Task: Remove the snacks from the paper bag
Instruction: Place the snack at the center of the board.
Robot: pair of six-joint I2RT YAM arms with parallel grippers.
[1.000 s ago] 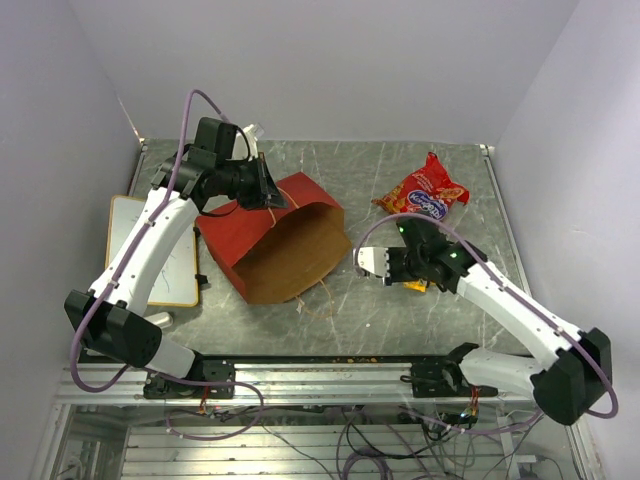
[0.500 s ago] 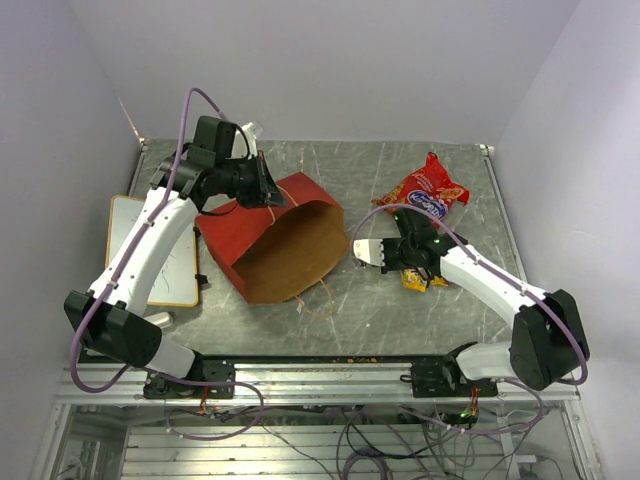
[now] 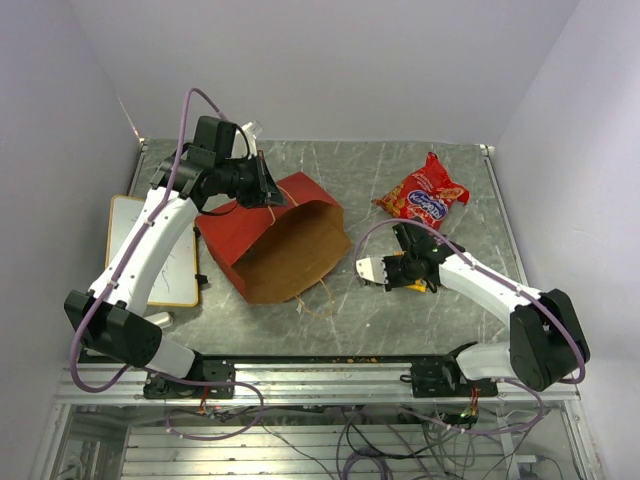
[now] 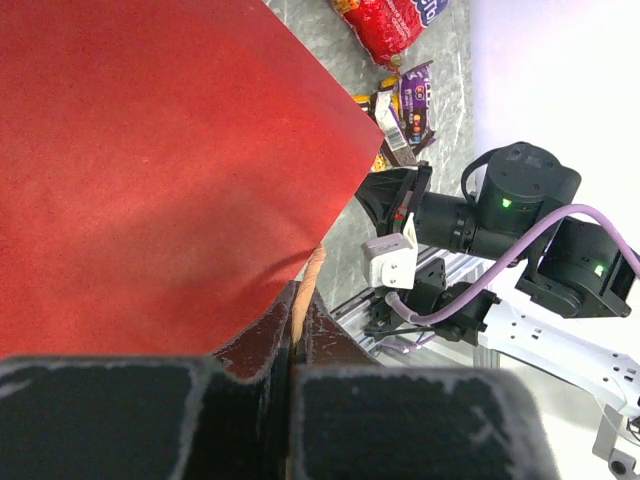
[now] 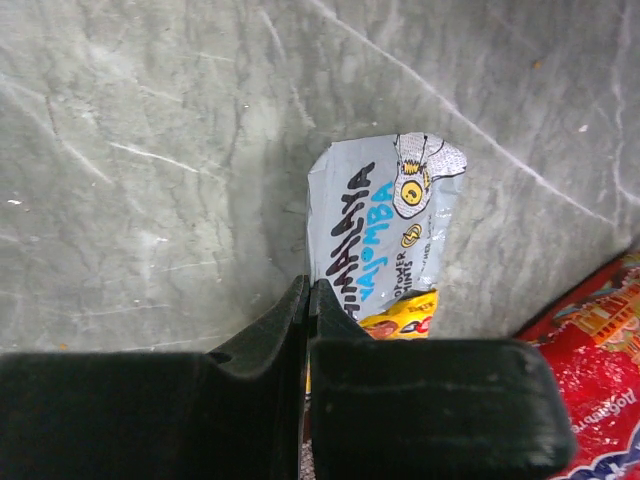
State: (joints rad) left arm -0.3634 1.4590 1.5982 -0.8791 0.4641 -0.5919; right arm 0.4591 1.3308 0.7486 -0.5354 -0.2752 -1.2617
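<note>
The red paper bag [image 3: 235,240] lies on its side, its brown mouth facing right. My left gripper [image 3: 268,188] is at its far top edge, shut on the bag's twisted handle [image 4: 303,292]; red paper [image 4: 150,160] fills the left wrist view. The red chip bag [image 3: 424,196] lies on the table to the right. Small candy packets [image 3: 416,283] lie below it. My right gripper [image 3: 398,270] is shut, its tips [image 5: 310,290] at the left edge of a light-blue packet [image 5: 385,225] that lies over a yellow packet [image 5: 400,325]. The light-blue packet's edge is between its jaws.
A yellow-framed whiteboard [image 3: 150,250] lies left of the bag, with a small white eraser [image 3: 160,318] at its near end. The bag's loose second handle [image 3: 320,300] trails on the table. Purple and dark packets [image 4: 405,100] show in the left wrist view.
My right gripper moved down over the small packets. The left arm and the bag have not moved.
</note>
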